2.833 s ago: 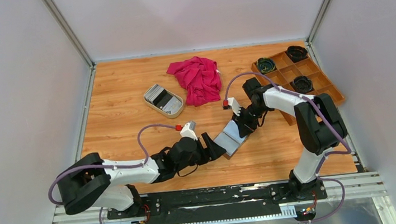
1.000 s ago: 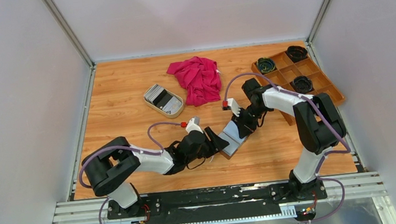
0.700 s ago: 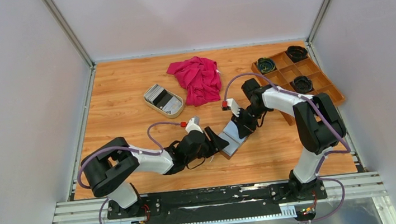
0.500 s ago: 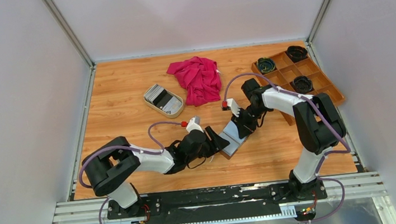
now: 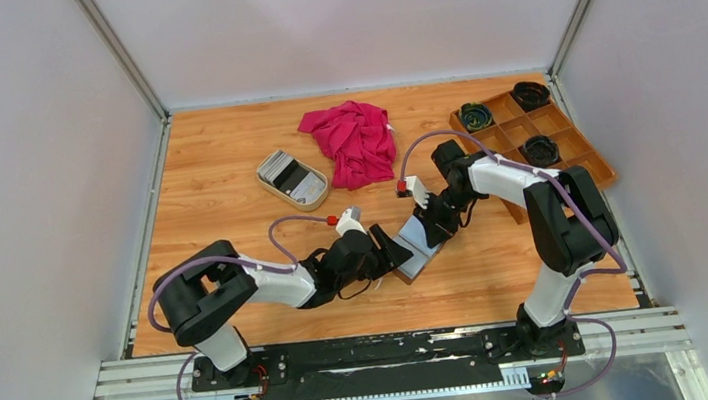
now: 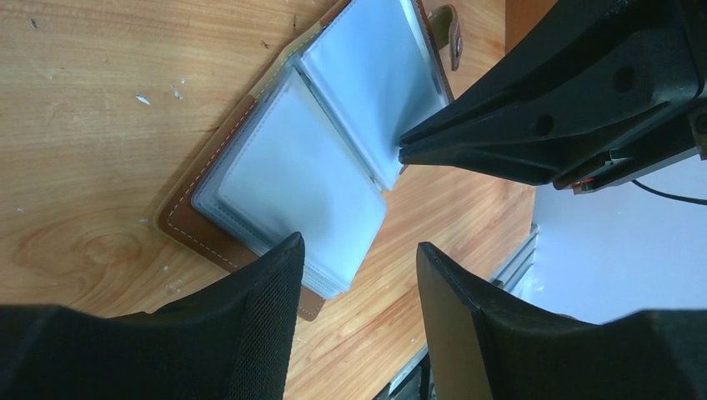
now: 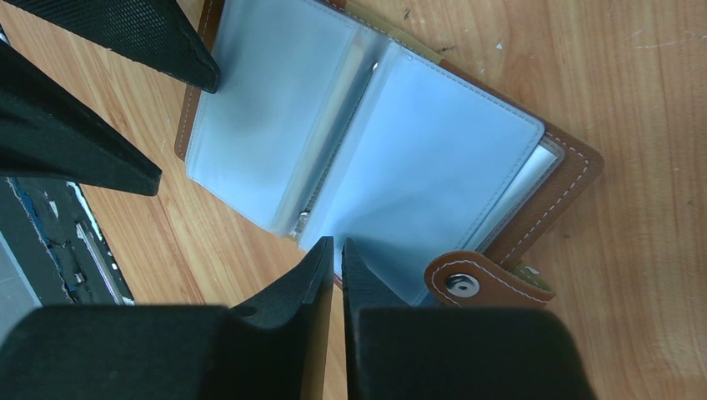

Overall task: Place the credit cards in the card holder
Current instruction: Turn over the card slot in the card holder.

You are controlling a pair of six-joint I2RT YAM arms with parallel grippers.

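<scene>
- Card holder [image 5: 417, 245] lies open and flat on the table, right between the two claws. It is just ahead of the left gripper [image 5: 391, 253] and just under the right gripper [image 5: 430, 223]. Its long axis runs slantwise from one claw to the other.
- Left claw stands open, with one finger on either side of the holder's near corner. It is low over the corner and grips nothing.
- Right claw has its jaws all but together at the long edge that runs from that same corner, beside the snap tab [image 7: 467, 283]. Its tips meet the rim of a clear sleeve, but I cannot tell whether a leaf is nipped between them.
- Credit cards [image 5: 283, 170] sit stacked in the beige dish [image 5: 265, 180], well apart from the holder. From the left claw they lie beyond and off to its left, and they are farther again from the right claw. By my reckoning the left arm is the nearer one for the fetch, and the right seems placed to steady the holder.
- The overhead view alone shows the cards and the dish; neither wrist view takes them in.
- The wrist views alone show the sleeves fanned apart with no card visible in them, the stitching, and the jaws' gaps.
</scene>
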